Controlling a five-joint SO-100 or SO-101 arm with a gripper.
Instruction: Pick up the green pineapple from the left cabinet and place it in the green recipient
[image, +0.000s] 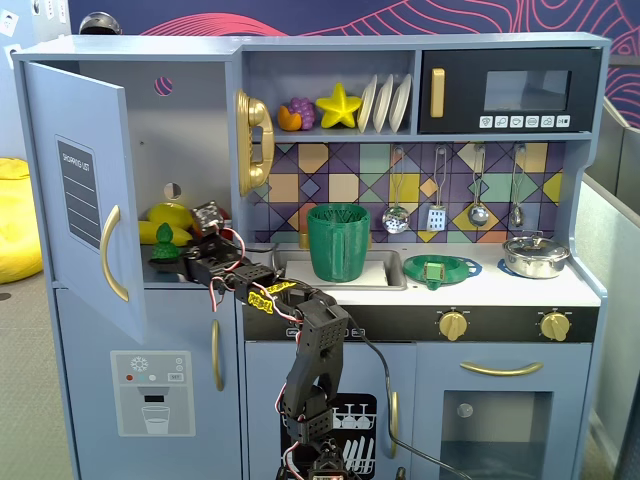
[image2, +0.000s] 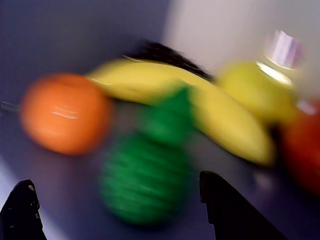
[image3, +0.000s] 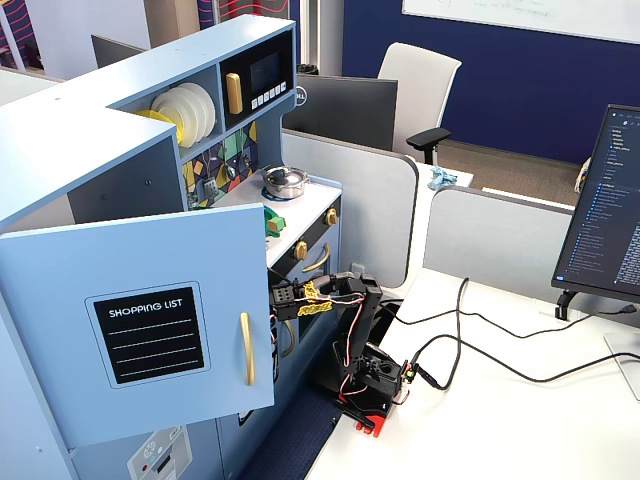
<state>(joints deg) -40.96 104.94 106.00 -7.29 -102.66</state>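
Several toy fruits fill the open light blue cabinet (image: 150, 150), where the released end effector (image2: 117, 200) brackets the bumpy green pineapple (image2: 145, 182).

The green pineapple (image2: 145, 182) sits between the parted gripper (image2: 117, 200) tips, yellow banana (image2: 200, 107) behind it

"SHOPPING LIST" sign (image3: 148, 334) on the left cabinet (image3: 140, 320) door

Hand (image2: 120, 205) open, arm outstretched
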